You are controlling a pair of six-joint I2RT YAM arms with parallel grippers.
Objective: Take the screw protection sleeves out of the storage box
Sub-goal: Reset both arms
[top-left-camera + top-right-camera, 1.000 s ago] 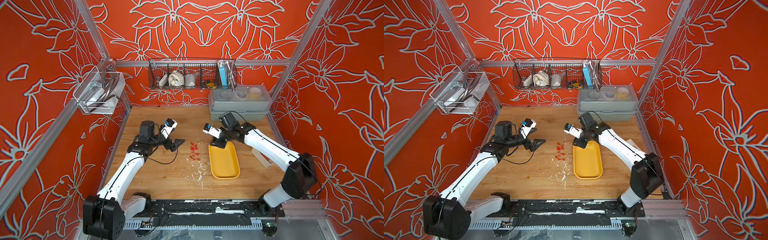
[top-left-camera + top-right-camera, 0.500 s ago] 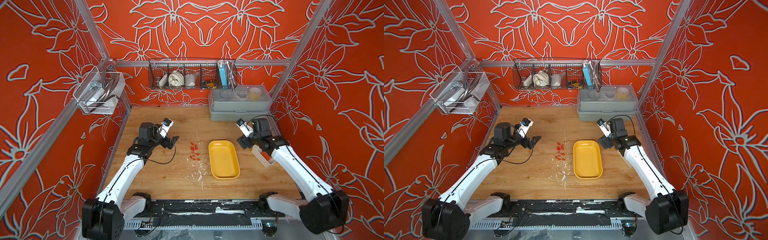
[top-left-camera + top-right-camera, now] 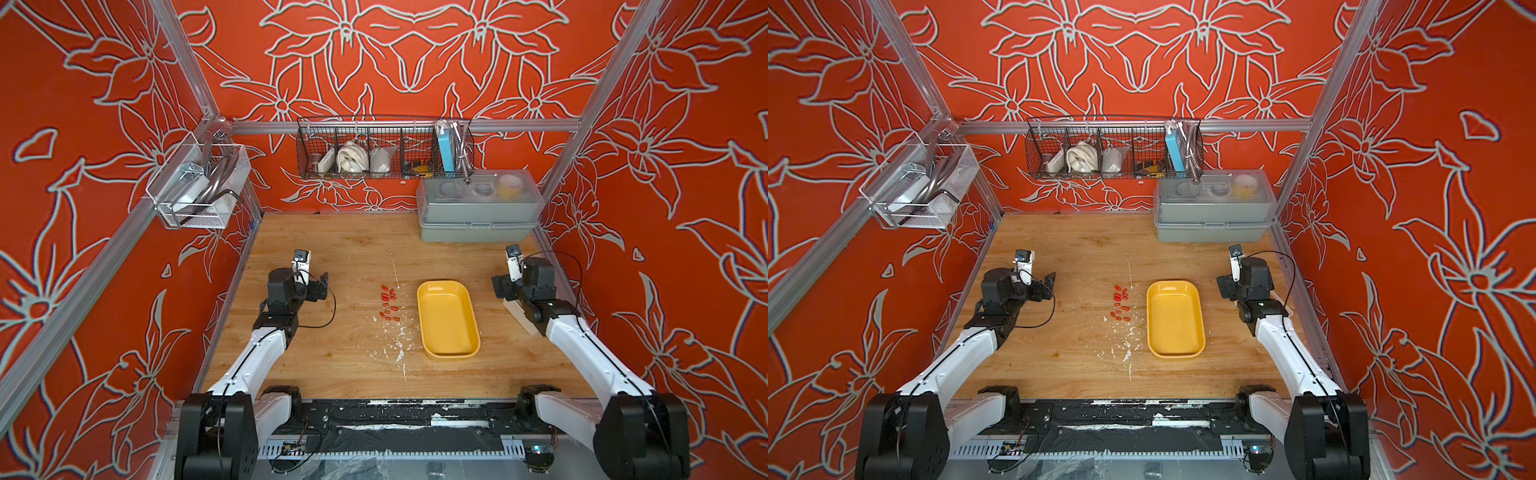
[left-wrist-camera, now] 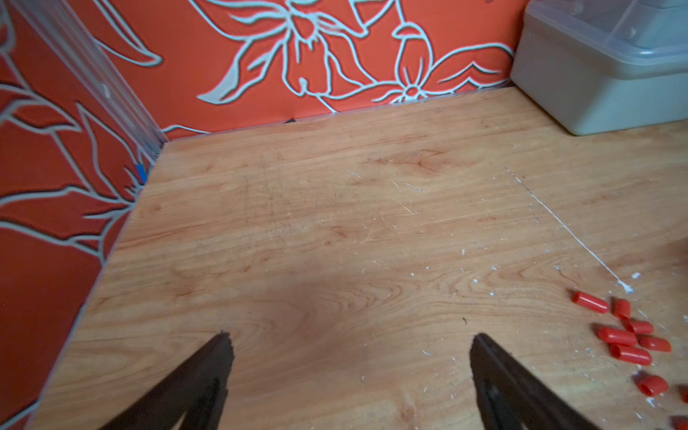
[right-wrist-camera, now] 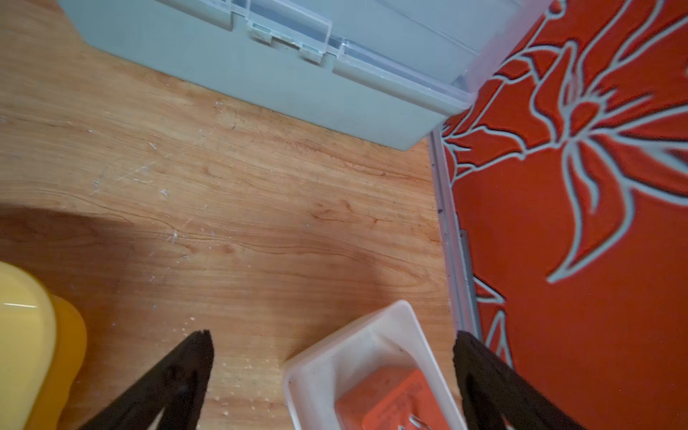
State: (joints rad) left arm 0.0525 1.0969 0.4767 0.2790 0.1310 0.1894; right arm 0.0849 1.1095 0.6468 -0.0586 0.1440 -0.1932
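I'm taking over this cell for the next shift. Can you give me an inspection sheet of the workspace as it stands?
Surface: wooden table, scratched, with white flecks near the middle.
Job's things: red sleeves lie clustered on the table beside the yellow box; the box looks empty.
Clutter: grey lidded box at the back; white dish holding an orange block by the right wall.
Grippers: left gripper open, empty; right gripper open, empty, near the dish.
Cables: black cables loop at both wrists, clear of the sleeves.
Surroundings: red floral walls; wire basket on the back rail; clear bin on the left frame.
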